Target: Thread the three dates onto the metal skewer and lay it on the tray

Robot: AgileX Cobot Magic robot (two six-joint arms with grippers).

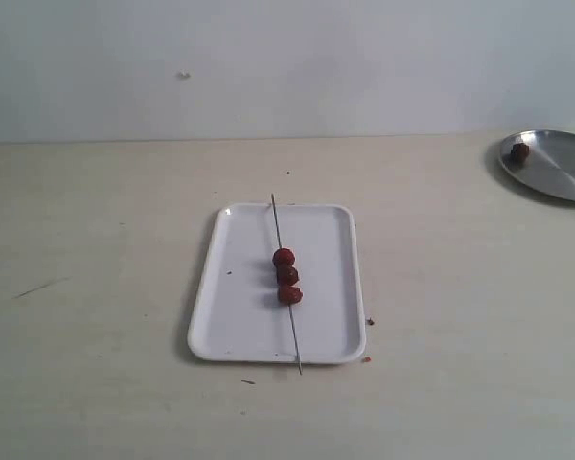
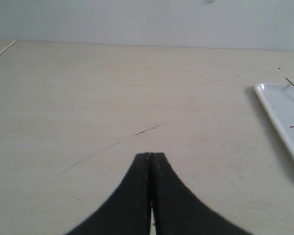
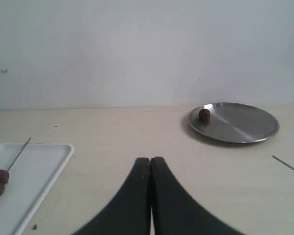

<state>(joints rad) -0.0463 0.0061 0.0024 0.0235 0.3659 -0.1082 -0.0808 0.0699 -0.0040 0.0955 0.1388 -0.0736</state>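
Surface: pale, matte beige top, flat, with a few faint dark scratches; it carries everything here.
Tray: smooth white plastic rectangle with rounded corners and a low raised rim, lying flat in the middle of the surface; it holds the loaded skewer.
Plate: round, shiny steel, shallow, well apart from the tray at the far right; one fruit sits in it.
Left gripper: mine, black and curved, jaws pressed together on nothing, over bare surface beside the tray.
Right gripper: mine, same black shape, jaws together and empty, between tray and plate.
Skewer: very thin, straight, dark grey metal rod, lying lengthwise across the tray, each tip poking past a short rim.
Dates: three small, roundish, wrinkled, dark red-brown, threaded in a touching row at the skewer's middle, resting on the tray floor.
Lone date: same look, near the plate's left edge.
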